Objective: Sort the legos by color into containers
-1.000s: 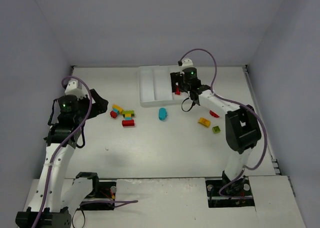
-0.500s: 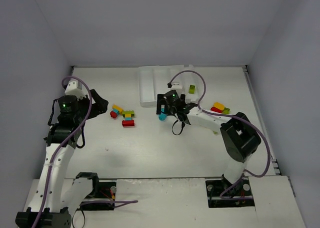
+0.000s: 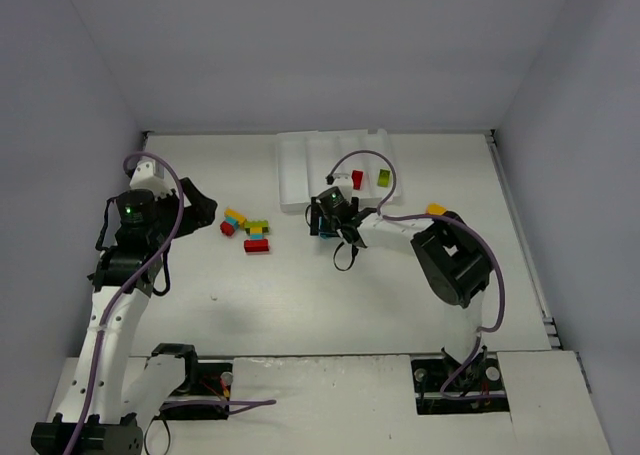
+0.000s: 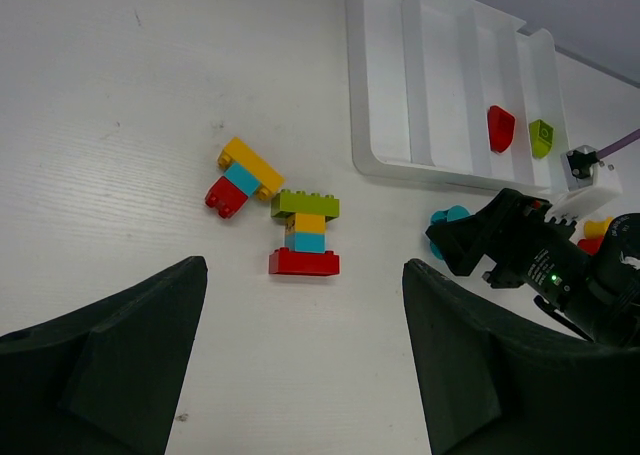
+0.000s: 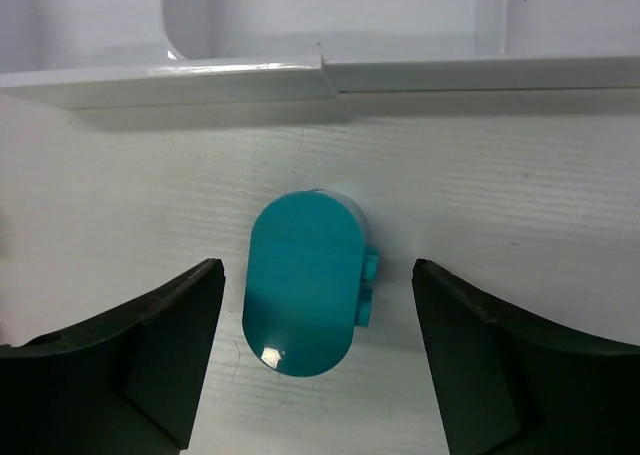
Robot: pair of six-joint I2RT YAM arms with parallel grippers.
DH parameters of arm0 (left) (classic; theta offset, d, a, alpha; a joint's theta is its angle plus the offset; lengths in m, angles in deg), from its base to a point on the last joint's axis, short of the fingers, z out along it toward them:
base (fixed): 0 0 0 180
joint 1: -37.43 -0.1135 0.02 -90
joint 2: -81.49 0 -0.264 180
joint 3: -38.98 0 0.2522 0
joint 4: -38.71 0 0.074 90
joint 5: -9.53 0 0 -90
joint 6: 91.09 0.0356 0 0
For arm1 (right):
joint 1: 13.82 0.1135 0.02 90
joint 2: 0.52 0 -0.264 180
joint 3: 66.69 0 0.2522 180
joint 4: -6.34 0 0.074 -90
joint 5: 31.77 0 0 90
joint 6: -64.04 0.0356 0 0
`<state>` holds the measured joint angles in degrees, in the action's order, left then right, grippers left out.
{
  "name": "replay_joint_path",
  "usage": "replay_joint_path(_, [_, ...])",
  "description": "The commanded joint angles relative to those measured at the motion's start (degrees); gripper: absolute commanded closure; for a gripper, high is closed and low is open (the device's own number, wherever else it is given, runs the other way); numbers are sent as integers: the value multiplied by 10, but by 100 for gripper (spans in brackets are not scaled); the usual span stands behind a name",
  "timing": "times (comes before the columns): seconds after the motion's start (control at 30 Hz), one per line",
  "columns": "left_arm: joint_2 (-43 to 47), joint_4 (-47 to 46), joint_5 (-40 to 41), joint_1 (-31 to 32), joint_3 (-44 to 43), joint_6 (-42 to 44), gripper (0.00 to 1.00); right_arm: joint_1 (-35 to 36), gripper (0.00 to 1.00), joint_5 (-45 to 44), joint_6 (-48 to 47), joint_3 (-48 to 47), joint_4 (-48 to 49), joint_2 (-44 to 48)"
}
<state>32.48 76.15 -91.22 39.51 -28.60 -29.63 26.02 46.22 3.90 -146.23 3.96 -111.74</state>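
Lying in tray (image 4: 356,75): red brick (image 4: 500,127), green brick (image 4: 541,135), adjacent compartments.

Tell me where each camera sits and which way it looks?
Top external: above and behind the arms, looking down on the table; left arm and right arm show.
Left wrist: on the left arm, looking down over the brick stacks toward the white tray; left fingers show, open.
Right wrist: close above a cyan brick beside the tray; right fingers flank it, open.
Shared: both wrist views show that cyan brick and the tray.

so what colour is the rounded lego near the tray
Cyan-blue; the rounded lego shows best in the right wrist view.
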Motion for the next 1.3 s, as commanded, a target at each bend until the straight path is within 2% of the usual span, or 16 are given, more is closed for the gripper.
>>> replay_joint_path(0.0, [-1,-33,-9,-2,-19,-6,27,3,33,-24,1,-28,28,-6])
replay_joint_path(0.03, [-1,-33,-9,-2,-18,-6,27,3,39,-26,-3,-28,28,-8])
replay_joint_path(0.07, [-2,-32,-9,-2,-19,-6,27,3,55,-31,-6,-27,28,-7])
replay_joint_path(0.13, [-2,-32,-9,-2,-19,-6,27,3,74,-35,-14,-25,28,-5])
replay_joint_path(0.17, [-1,-32,-9,-2,-20,-6,27,3,90,-37,-16,-23,28,2])
replay_joint_path(0.23, [-1,-32,-10,-2,-20,-6,27,3,99,-40,-31,-22,28,13])
replay_joint_path(0.37, [-1,-33,-11,-2,-20,-7,27,2,100,-57,-93,-52,28,58])
replay_joint_path(0.5, [-1,-33,-12,-2,-19,-7,27,-23,100,-36,-187,-123,29,47])
replay_joint_path(0.8, [-10,-27,-18,-2,-23,-8,27,-99,95,37,-238,-283,28,-80])
replay_joint_path(0.97, [-7,-27,-22,-2,-23,-9,27,-105,93,69,-285,-356,25,-144])
replay_joint_path(1.07, [-8,-27,-23,-2,-24,-9,28,-106,89,81,-293,-379,26,-167])
replay_joint_path(1.2, [-8,-27,-24,-2,-24,-9,27,-107,80,89,-294,-391,26,-188])
replay_joint_path(1.27, [-7,-27,-24,-2,-24,-8,27,-107,66,88,-294,-392,26,-193])
